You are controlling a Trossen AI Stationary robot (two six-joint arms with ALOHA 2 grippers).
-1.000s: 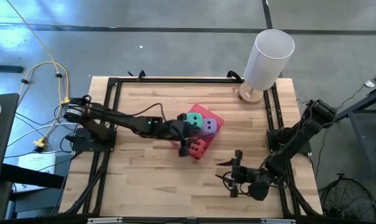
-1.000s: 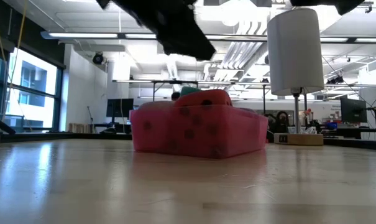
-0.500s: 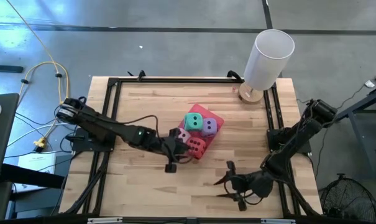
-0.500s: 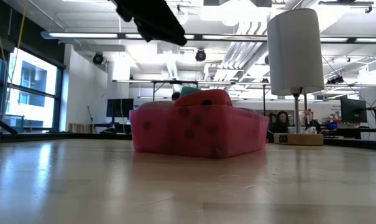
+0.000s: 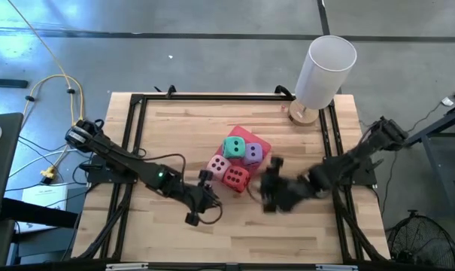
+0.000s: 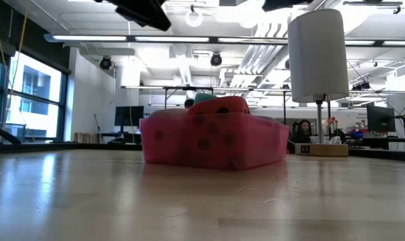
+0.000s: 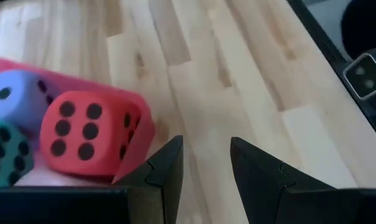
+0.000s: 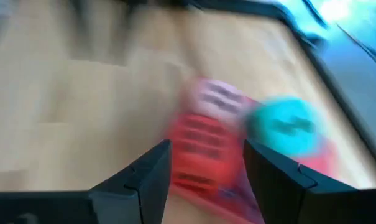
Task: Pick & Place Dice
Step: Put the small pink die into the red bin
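Several dice sit close together in the pink tray [image 5: 262, 141] at the table's middle: teal [image 5: 235, 147], purple [image 5: 253, 153], pale pink [image 5: 218, 166] and red [image 5: 236, 178]. My left gripper [image 5: 210, 199] hovers open just near and left of the tray, with nothing between its fingers; the red die [image 7: 82, 127] shows beside them. My right gripper [image 5: 267, 193], also open and holding nothing, hangs right of the tray and points at the dice [image 8: 197, 158]. In the low view the tray [image 6: 215, 140] hides most of the dice.
A white cylinder [image 5: 326, 68] on a round wooden base stands at the far right corner. A black frame [image 5: 137, 113] runs around the wooden tabletop. Bare wood lies along the near edge and the left side.
My left gripper has drawn back from over the dice toward the table's near-left, uncovering the pale pink die. My right gripper has risen from the near right corner and swung toward the tray. The dice have stayed in the tray.
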